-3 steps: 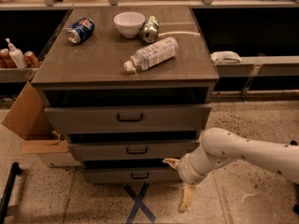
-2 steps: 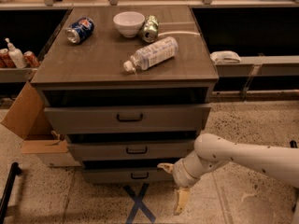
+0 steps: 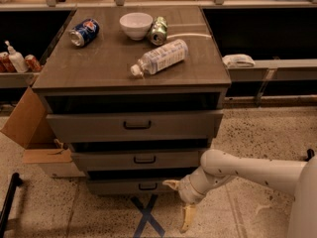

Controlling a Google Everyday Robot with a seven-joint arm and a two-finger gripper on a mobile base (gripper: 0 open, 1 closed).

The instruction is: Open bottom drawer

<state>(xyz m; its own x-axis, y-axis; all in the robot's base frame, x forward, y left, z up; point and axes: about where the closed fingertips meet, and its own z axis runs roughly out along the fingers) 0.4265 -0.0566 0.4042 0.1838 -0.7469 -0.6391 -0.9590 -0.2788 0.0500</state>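
Note:
The bottom drawer (image 3: pixel 119 187) is the lowest and shallowest front of the grey wood-grain cabinet (image 3: pixel 198 76). It has a small black bar handle (image 3: pixel 147 186) and looks closed or nearly closed. My gripper (image 3: pixel 179 203) is low at the cabinet's front right, just right of that handle, on the white arm (image 3: pixel 247 170) coming in from the right. It is open. One yellowish fingertip (image 3: pixel 171 184) is at the drawer front. The other (image 3: pixel 187 222) points down toward the floor. It holds nothing.
On the cabinet top lie a blue can (image 3: pixel 83 31), a white bowl (image 3: pixel 135 24), a green can (image 3: pixel 159 30) and a plastic bottle (image 3: pixel 158 57). A cardboard box (image 3: pixel 29 128) stands at the left. A blue tape X (image 3: pixel 147 217) marks the floor.
My gripper and forearm have moved left and down, closer to the bottom drawer's front. The drawers and the things on top have not moved.

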